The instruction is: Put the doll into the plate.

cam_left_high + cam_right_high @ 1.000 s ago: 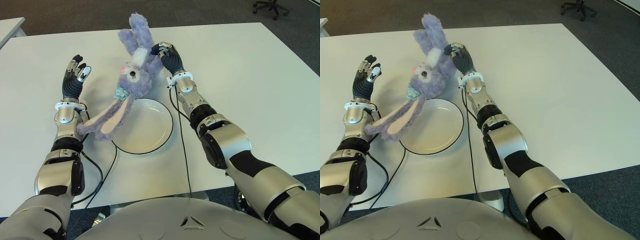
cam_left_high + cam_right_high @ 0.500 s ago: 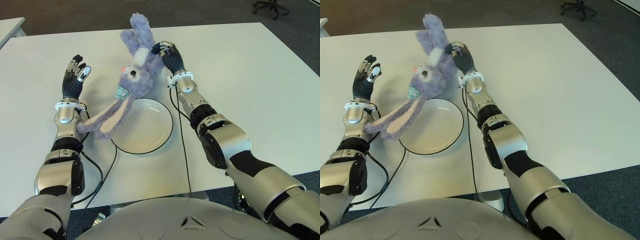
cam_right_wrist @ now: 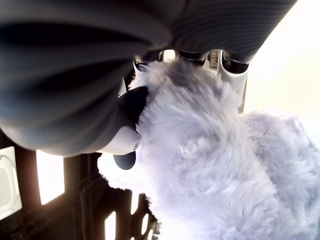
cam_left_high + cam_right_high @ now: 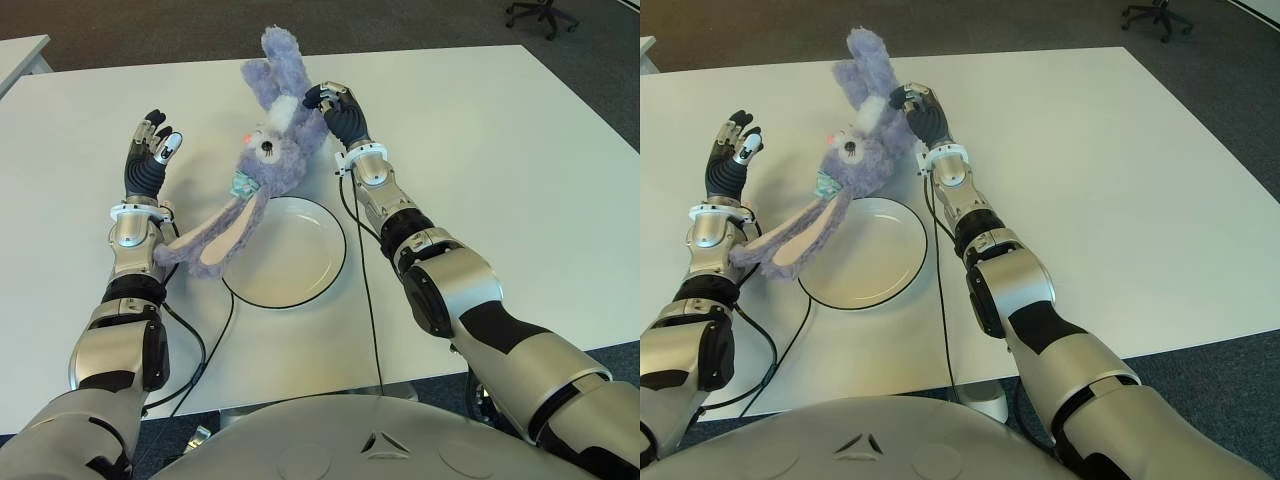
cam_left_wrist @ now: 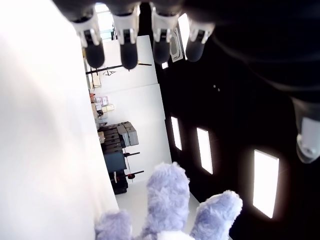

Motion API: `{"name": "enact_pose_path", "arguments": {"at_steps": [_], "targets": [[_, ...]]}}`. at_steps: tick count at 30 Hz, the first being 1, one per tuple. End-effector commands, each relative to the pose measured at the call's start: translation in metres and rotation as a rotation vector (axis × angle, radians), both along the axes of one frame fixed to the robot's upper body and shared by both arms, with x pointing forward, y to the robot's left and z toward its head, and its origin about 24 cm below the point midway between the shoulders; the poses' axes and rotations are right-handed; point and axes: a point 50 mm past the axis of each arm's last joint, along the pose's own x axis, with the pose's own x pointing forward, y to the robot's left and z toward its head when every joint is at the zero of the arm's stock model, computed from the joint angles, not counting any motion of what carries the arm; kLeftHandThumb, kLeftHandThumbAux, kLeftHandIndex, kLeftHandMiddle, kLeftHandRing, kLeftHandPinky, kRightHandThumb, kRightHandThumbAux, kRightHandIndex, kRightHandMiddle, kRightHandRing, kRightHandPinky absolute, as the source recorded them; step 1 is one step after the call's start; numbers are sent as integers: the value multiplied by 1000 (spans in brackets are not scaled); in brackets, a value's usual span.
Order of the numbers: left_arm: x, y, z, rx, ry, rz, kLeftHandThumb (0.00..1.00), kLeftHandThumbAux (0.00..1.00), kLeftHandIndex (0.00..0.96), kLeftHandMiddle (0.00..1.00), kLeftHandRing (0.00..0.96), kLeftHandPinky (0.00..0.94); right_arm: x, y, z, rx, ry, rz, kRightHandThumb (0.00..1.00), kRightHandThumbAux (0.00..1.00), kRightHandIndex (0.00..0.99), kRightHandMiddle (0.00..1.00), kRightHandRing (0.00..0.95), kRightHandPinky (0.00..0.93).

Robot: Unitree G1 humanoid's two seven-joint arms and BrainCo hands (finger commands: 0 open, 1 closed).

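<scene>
right hand (image 4: 333, 108) clamped on purple plush bunny (image 4: 268, 150), held above far rim of white plate (image 4: 300, 270) | long ear droops to left forearm | left hand (image 4: 148, 160) empty, fingers spread, left of bunny | white table (image 4: 500, 150)

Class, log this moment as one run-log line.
right hand: grips doll, held up | left hand: open, left of doll | plate: holds nothing

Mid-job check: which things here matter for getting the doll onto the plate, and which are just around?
In the job:
- doll, held up by the right hand
- plate, nothing on it
- left hand, open, left of the doll

Just around:
- table
- office chair, on the floor beyond it
</scene>
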Motion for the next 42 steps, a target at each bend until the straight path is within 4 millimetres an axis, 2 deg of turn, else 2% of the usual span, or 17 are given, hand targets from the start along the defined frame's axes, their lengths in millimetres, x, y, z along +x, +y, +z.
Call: {"name": "enact_pose_path", "arguments": {"at_steps": [1, 7, 8, 9, 10, 11, 12, 14, 20, 21, 24, 33, 42], "targets": [[-34, -14, -58, -49, 207, 1, 0, 453, 0, 75, 91, 103, -23, 56, -10, 114, 98, 125, 1000, 669, 378, 432, 493, 532], [-34, -14, -58, -47, 208, 4, 0, 455, 0, 71, 87, 101, -22, 56, -13, 76, 124, 138, 1000, 673, 368, 442, 470, 460], [-33, -13, -58, -46, 209, 6, 0, 451, 0, 72, 86, 105, -22, 57, -13, 69, 134, 146, 953, 669, 390, 444, 467, 332], [-33, -13, -58, -45, 210, 8, 0, 450, 0, 72, 86, 106, -21, 57, -14, 62, 146, 156, 941, 668, 396, 444, 467, 299], [-33, -13, -58, -44, 210, 9, 0, 448, 0, 72, 86, 104, -21, 57, -14, 58, 153, 162, 860, 682, 402, 446, 337, 263], [-33, -13, -58, -44, 211, 9, 0, 448, 0, 72, 86, 104, -21, 57, -15, 54, 164, 171, 846, 684, 403, 446, 315, 257], [-33, -13, -58, -45, 211, 10, 0, 446, 0, 71, 85, 100, -21, 57, -15, 51, 172, 177, 742, 707, 402, 299, 255, 212], [-33, -13, -58, -47, 212, 11, 0, 445, 0, 69, 83, 97, -21, 58, -16, 36, 183, 185, 711, 714, 402, 242, 223, 193], [-33, -12, -57, -49, 210, 12, 0, 446, 0, 73, 86, 106, -21, 58, -19, 1, 203, 187, 703, 714, 402, 186, 176, 185], [-33, -12, -57, -49, 210, 12, 0, 445, 0, 75, 87, 107, -21, 58, -20, -2, 206, 187, 670, 610, 215, 178, 170, 183], [-33, -12, -57, -49, 208, 12, 0, 443, 0, 75, 88, 107, -21, 58, -20, -12, 219, 189, 653, 571, 147, 170, 164, 180], [-33, -11, -56, -47, 208, 15, 0, 443, 0, 70, 83, 96, -22, 59, -24, -62, 235, 207, 572, 546, 104, 140, 139, 166], [-33, -10, -57, -52, 213, 16, 0, 441, 0, 70, 84, 97, -24, 60, -30, -113, 264, 218, 531, 551, 97, 141, 144, 176]]}}
